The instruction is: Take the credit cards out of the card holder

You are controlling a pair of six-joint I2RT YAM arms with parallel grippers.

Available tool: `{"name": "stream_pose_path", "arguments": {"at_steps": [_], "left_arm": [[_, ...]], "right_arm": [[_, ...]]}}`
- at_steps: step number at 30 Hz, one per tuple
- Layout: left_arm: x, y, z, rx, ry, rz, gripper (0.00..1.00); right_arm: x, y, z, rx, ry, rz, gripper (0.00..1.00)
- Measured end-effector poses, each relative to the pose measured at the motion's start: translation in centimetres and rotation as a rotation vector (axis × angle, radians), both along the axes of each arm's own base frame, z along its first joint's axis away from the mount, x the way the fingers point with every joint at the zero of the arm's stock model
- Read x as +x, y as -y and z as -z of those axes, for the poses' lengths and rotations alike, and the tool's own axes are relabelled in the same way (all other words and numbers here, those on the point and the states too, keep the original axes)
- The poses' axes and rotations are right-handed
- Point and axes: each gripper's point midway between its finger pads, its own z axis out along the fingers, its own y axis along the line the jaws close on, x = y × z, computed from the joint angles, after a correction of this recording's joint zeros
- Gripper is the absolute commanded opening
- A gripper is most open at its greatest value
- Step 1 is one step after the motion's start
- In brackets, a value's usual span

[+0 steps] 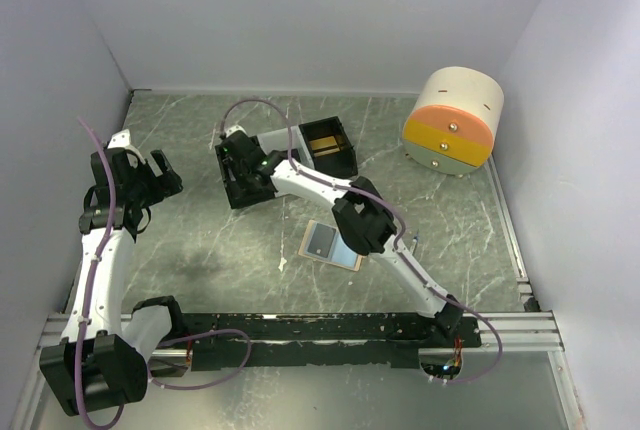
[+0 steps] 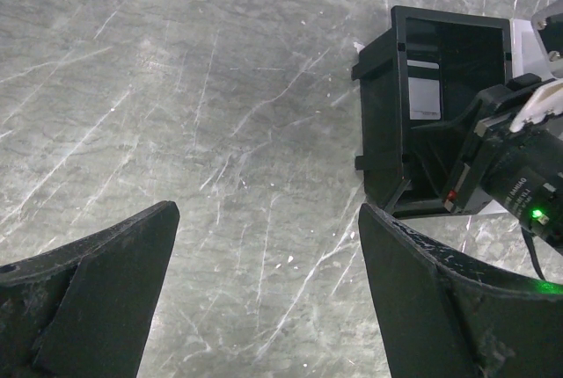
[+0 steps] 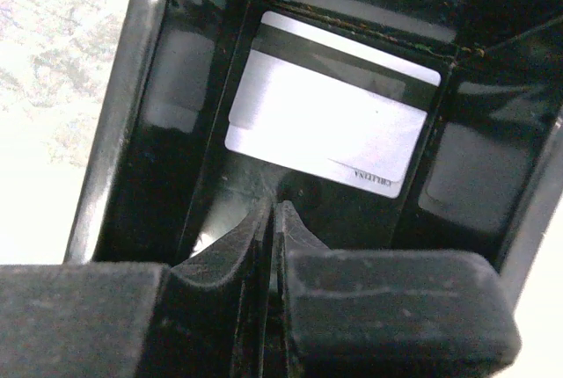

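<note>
I'm seeing the right pincer sitting shut, empty, over a card in the black tray; card holder is lying open mid bench, nearward-right of it under that arm, long side roughly along the near edge; left pincer gaping, farther off.

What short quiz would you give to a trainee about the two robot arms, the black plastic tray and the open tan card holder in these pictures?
1. True or false: the white plastic card with a dark stripe lies inside a compartment of the black plastic tray.
2. The left gripper is: A) wide open and empty; B) shut on a card; C) holding the tray.
3. Fill in: the flat tan bifold card holder lies ___ on the grey marble table, its silvery-blue inside facing up.
Key: 1 true; 2 A; 3 open.
</note>
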Motion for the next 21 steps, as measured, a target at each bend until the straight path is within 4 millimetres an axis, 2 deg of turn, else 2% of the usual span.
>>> {"name": "stream_pose_path", "arguments": {"at_steps": [6,21], "left_arm": [[0.0,0.0,0.0,0.0,0.0,0.0,0.95],[0.0,0.1,0.0,-0.003,0.001,0.005,0.95]], "right_arm": [[0.8,-0.7,1.6,-0.02,0.021,-0.002,0.07],[3.2,-1.3,1.6,-0.008,0.123,0.051,0.15]]}}
